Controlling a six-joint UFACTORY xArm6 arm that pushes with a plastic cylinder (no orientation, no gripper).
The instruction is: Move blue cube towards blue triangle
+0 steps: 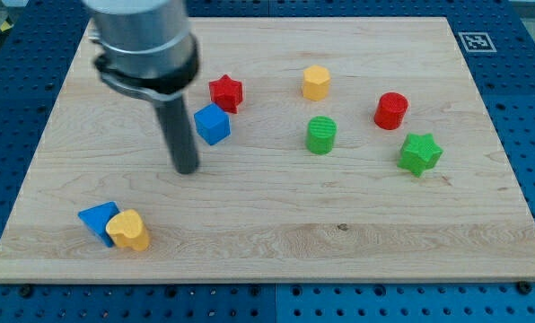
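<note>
The blue cube [213, 124] lies left of the board's middle, just below and left of a red star [225, 92]. The blue triangle [97, 220] lies near the view's bottom left, touching a yellow heart [129, 231] on its right. My tip [187, 169] rests on the board below and a little left of the blue cube, a short gap from it. The rod rises from the tip to the arm's grey housing at the view's top left.
A yellow hexagon [316, 82], a green cylinder [321, 135], a red cylinder [391, 110] and a green star [419, 153] lie on the right half of the wooden board [276, 233]. A blue pegboard surrounds the board.
</note>
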